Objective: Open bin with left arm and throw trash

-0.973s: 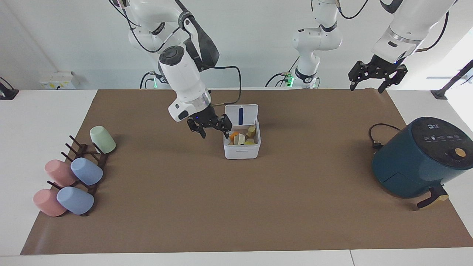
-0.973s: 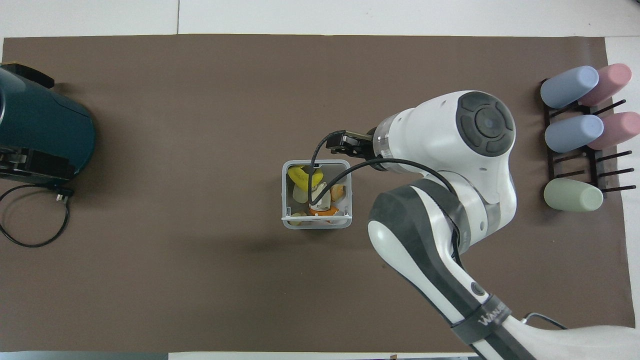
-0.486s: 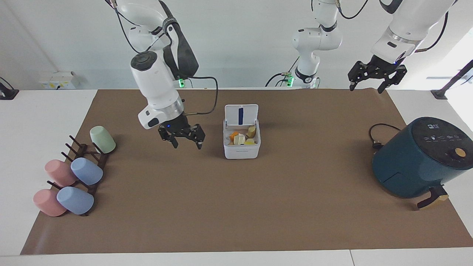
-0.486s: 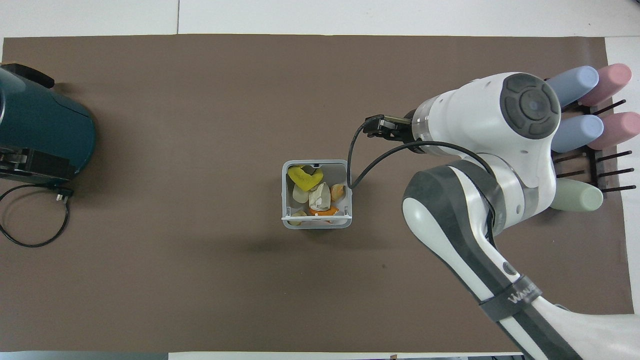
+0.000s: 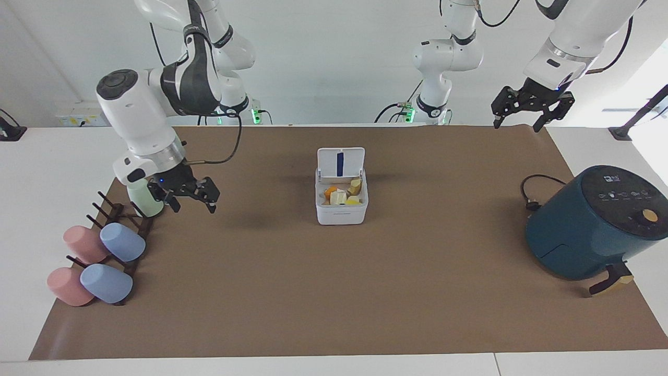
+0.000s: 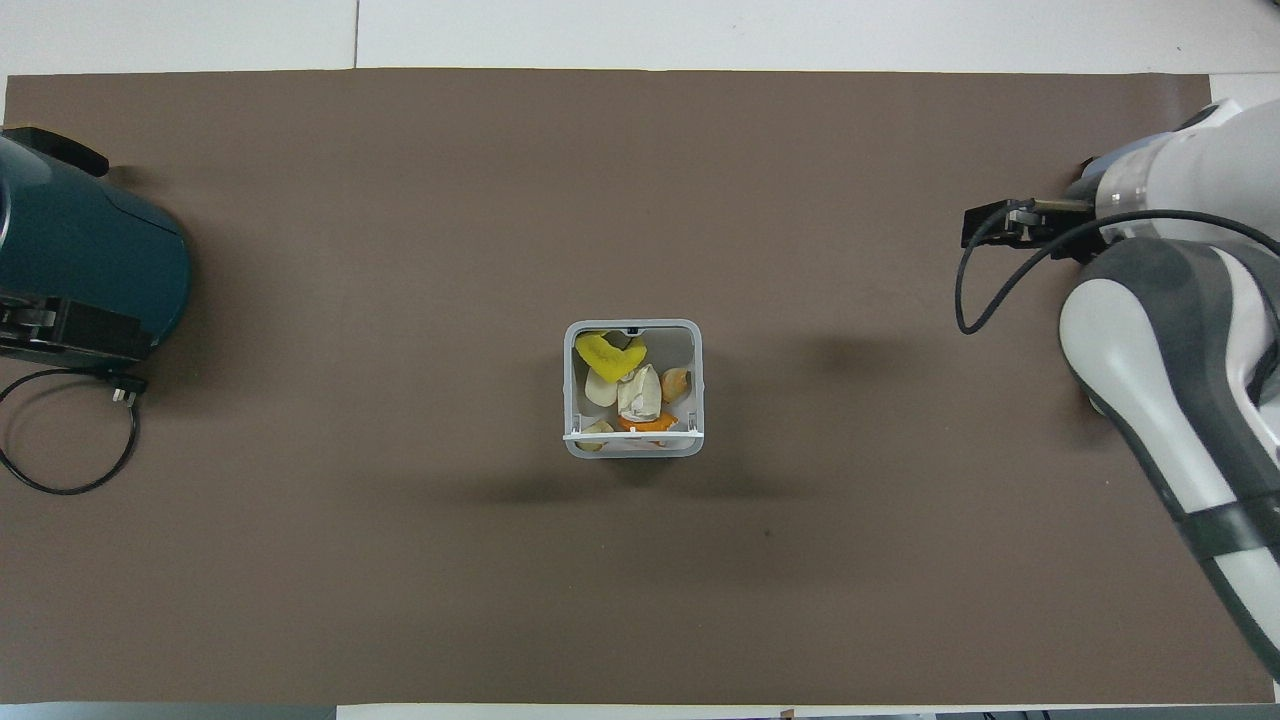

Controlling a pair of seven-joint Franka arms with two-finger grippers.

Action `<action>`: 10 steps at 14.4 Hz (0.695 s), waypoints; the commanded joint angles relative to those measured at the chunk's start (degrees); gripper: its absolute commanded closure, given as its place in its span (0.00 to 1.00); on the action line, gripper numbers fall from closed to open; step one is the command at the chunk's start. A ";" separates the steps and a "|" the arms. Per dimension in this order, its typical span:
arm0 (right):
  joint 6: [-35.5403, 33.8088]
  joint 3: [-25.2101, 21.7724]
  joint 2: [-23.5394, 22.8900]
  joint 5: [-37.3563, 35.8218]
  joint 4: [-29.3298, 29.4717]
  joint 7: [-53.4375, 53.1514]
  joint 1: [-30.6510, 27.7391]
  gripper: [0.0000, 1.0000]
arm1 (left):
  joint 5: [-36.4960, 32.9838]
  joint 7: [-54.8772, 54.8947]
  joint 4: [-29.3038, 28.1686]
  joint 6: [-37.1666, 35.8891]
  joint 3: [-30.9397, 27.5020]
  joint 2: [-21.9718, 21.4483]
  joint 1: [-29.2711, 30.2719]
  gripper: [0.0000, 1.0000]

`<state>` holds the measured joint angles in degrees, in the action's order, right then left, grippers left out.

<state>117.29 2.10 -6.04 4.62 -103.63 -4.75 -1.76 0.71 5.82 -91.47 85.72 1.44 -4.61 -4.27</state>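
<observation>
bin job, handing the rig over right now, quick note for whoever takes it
Left hand: open, empty, raised over the mat's edge at its own end; this arm waits.
Right hand: open, empty, over the mat beside the cup rack.
Bin: mid-mat, lid standing open.
Trash: several scraps lie inside the bin; none seen loose on the mat.
Done: bin opened, trash in.
Left: apparently nothing; close the lid only if wanted.
</observation>
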 commanded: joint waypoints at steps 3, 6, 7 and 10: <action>-8.99 -4.03 6.91 -3.37 -0.26 2.55 1.40 0.00 | -1.06 -0.37 -0.46 -0.64 -0.65 -0.84 -1.10 0.00; -15.58 -4.38 9.56 -6.28 1.49 2.90 1.58 0.00 | -1.06 -0.37 -0.38 -0.64 -0.65 -1.10 -1.10 0.00; -17.95 -4.91 9.56 -6.37 3.67 2.99 1.76 0.00 | -1.06 -0.37 -0.38 -0.64 -0.65 -1.10 -1.10 0.00; -27.53 -6.05 7.46 -6.37 10.97 2.99 2.64 0.00 | -1.06 -0.37 -0.38 -0.64 -0.65 -1.10 -1.10 0.00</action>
<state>94.86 -2.99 3.90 -0.73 -97.96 -2.81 -0.04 0.71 5.82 -91.47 85.70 1.44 -4.84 -4.27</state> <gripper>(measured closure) 0.000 0.000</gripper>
